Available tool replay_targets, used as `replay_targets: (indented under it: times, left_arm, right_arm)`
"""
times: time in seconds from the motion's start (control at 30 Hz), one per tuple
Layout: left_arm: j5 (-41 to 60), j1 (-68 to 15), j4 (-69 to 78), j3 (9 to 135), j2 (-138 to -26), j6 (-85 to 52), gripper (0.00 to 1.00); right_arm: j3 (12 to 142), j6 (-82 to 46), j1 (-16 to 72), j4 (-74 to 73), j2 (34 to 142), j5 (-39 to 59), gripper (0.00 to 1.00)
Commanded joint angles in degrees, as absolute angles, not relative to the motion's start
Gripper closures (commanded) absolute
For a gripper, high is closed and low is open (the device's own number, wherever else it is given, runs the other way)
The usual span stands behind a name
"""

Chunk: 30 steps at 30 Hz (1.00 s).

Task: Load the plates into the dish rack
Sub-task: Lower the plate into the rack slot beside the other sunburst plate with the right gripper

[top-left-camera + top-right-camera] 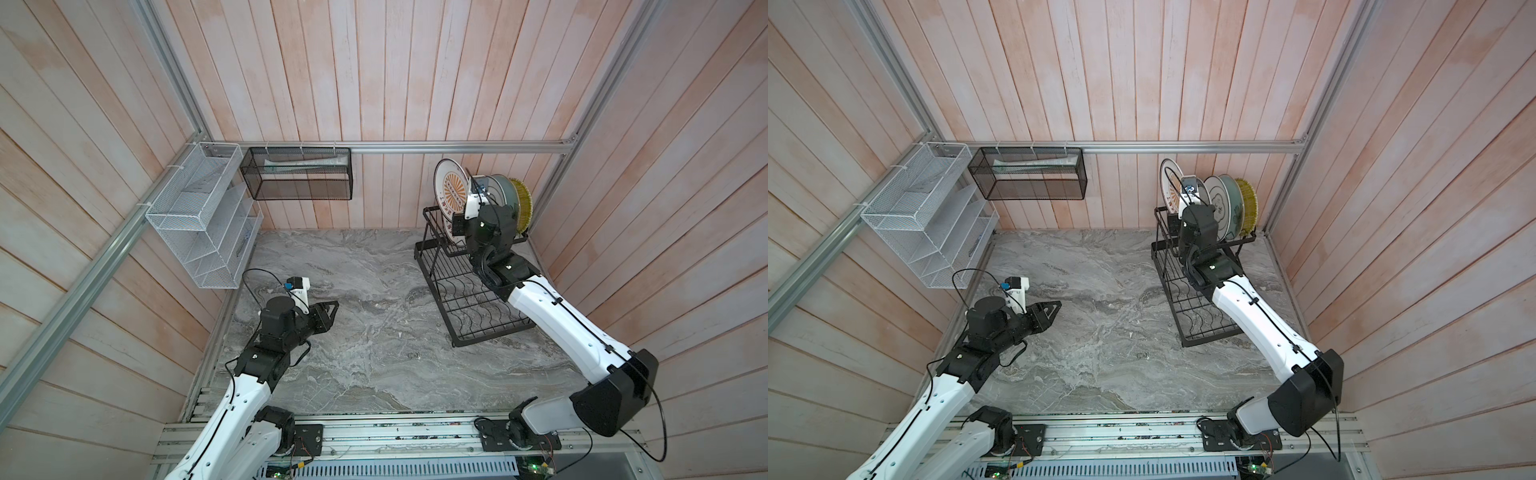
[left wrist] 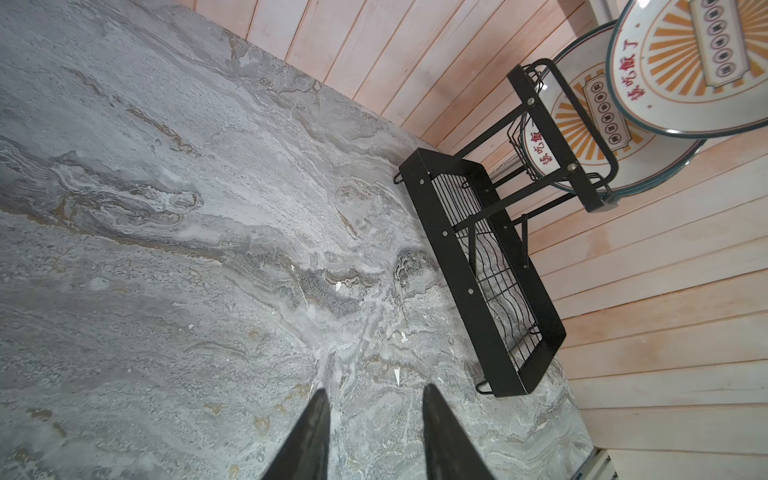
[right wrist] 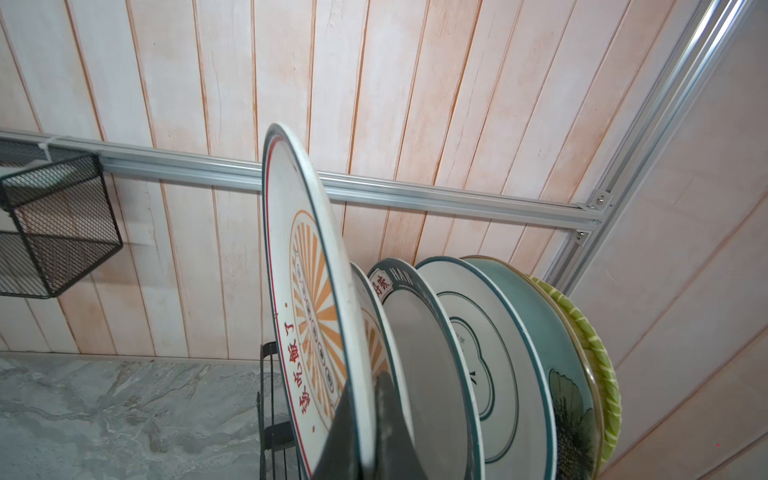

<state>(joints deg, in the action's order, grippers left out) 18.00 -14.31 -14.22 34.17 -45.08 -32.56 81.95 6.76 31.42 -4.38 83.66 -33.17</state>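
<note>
The right tool (image 3: pixel 365 399), clamped on the upright sunburst plate's (image 3: pixel 307 291) rim, held it edge-down over the dish rack's (image 2: pixel 461 270) outermost slot.

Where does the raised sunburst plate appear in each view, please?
In a top view: sunburst plate back right, over the dish rack.
In a top view: plate likewise.
Left wrist: plate overlapping its racked twin.
Right wrist: plate, central, in right pincer.
Shared landmark: the dish rack.
</note>
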Motion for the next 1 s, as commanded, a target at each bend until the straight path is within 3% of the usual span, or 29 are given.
replay_targets:
  times: [0.0,0.97]
  left_arm:
    - [18.9,-14.5,-15.2,35.3,-44.1,-31.8,0.61]
    - [19.1,-14.5,-15.9,35.3,-43.3,-31.8,0.61]
  right_arm:
    - [85.0,7.2,31.3,-4.7,84.6,-36.3,1.0]
    - [82.5,0.1,31.8,-1.6,86.7,-37.9,1.0]
